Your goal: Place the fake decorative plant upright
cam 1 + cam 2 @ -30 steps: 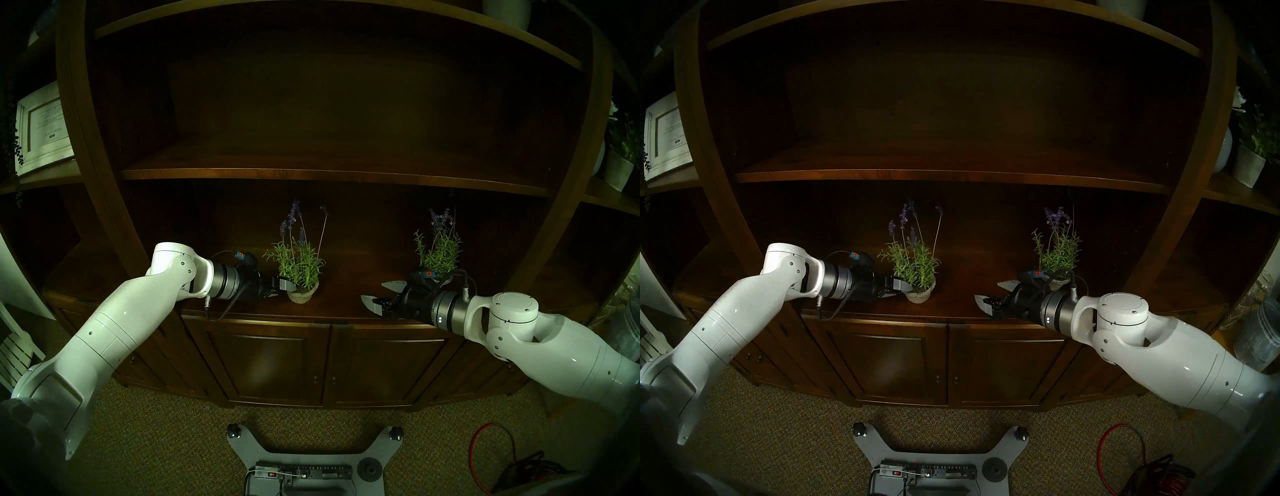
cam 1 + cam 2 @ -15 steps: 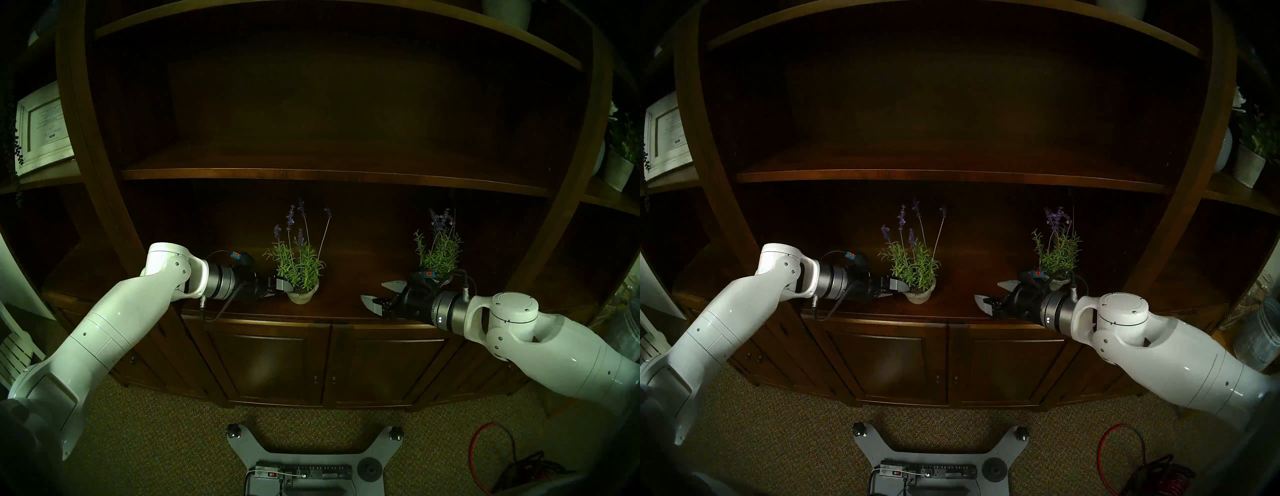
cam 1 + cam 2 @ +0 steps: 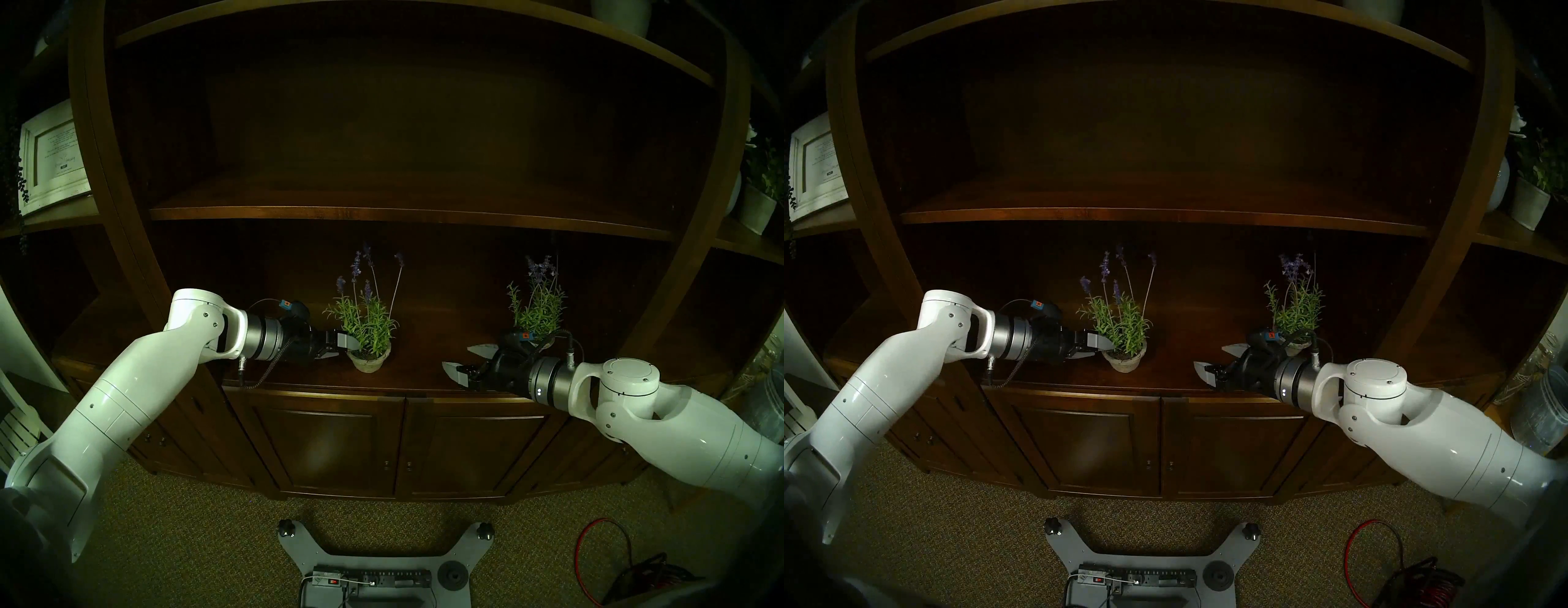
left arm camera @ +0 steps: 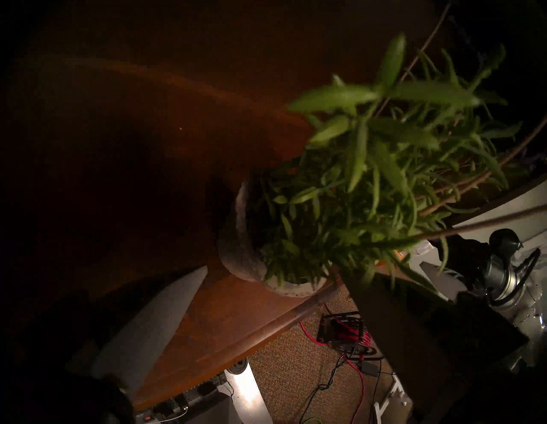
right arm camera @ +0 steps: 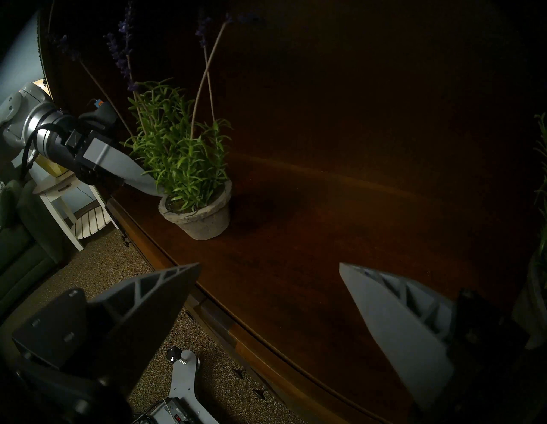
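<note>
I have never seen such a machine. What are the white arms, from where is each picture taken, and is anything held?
It is a robot with two white arms; each ends in a gripper with two grey jaws. The two wide pictures come from cameras on its head, facing a dark wooden cabinet. The other two come from a camera on each wrist. Two small potted lavender plants stand upright on the cabinet's ledge. The left gripper is beside the left plant, one fingertip in its leaves, jaws apart and gripping nothing. The right gripper is open and empty, in front of the right plant. Nothing is held.

Framed picture (image 3: pixel 53 157), red cable (image 3: pixel 602 547).
</note>
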Robot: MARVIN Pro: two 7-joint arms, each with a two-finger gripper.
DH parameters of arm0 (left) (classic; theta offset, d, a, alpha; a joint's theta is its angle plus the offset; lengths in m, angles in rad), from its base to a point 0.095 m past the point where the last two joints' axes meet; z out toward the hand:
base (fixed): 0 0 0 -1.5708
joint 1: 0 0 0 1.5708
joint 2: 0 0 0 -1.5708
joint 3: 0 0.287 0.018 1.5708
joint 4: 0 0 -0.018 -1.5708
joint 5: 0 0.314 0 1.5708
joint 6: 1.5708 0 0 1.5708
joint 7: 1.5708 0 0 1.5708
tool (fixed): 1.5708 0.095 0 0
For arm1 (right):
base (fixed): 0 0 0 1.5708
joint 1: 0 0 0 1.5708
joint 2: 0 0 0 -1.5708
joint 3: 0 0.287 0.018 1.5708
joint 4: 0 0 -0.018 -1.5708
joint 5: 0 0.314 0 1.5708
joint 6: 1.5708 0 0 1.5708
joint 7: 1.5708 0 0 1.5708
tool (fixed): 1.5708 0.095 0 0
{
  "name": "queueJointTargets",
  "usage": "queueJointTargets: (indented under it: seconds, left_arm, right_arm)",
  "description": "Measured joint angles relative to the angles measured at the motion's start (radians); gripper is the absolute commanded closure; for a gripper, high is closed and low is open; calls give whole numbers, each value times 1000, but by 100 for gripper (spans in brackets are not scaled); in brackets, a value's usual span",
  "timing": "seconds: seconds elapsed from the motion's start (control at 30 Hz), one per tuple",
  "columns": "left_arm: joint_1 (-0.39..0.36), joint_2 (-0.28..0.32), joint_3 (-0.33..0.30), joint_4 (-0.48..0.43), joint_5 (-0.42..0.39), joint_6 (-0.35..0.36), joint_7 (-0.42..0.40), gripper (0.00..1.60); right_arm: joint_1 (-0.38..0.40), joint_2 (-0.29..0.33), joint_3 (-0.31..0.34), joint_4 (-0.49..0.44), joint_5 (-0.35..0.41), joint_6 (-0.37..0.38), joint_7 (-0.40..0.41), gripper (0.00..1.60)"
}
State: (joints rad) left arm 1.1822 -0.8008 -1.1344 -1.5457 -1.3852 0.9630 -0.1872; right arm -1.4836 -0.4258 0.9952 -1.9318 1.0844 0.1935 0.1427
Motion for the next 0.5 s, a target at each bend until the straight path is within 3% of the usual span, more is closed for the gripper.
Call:
queueJointTargets:
  seconds: [0.5]
  left_arm:
    - [75, 59, -19, -92, -22, -1, -12, 0]
  right_arm:
    - [0, 0, 0, 0, 0, 0, 0, 0]
